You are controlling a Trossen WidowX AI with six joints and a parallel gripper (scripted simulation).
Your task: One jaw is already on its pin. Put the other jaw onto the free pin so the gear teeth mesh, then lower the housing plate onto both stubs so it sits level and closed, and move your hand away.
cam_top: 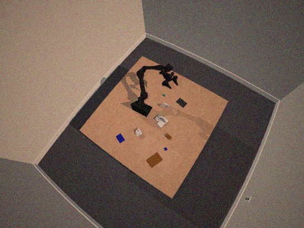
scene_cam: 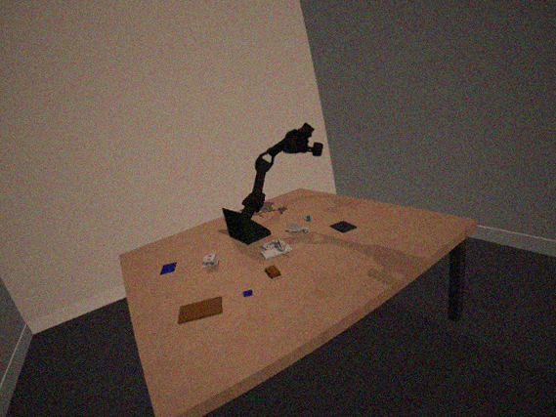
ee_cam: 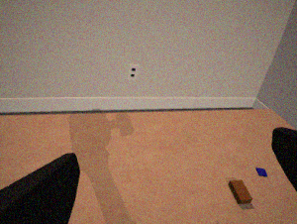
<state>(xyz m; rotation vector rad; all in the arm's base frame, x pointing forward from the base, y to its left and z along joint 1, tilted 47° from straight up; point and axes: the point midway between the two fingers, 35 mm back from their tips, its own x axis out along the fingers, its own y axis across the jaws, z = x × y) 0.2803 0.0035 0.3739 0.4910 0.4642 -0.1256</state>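
Note:
My black gripper (cam_top: 174,86) (scene_cam: 318,149) (ee_cam: 175,144) is open and empty, high above the table's far part. A white base (cam_top: 161,123) (scene_cam: 272,253) lies in front of the arm's foot with a grey-white toothed part on it, probably the mounted jaw. A slim pale part (cam_top: 165,105) (scene_cam: 297,229), probably the loose jaw, lies apart from the base on the table. A small white blocky piece (cam_top: 138,132) (scene_cam: 210,260), perhaps the housing plate, stands on the other side. The pins and teeth are too small to make out.
A dark pad (cam_top: 181,102) (scene_cam: 344,226) and a teal bit (cam_top: 164,95) (scene_cam: 308,218) lie near the loose part. A brown block (cam_top: 168,136) (scene_cam: 272,271) (ee_cam: 241,191), a larger brown board (cam_top: 154,160) (scene_cam: 200,310) and two blue pieces lie on the table (cam_top: 174,170).

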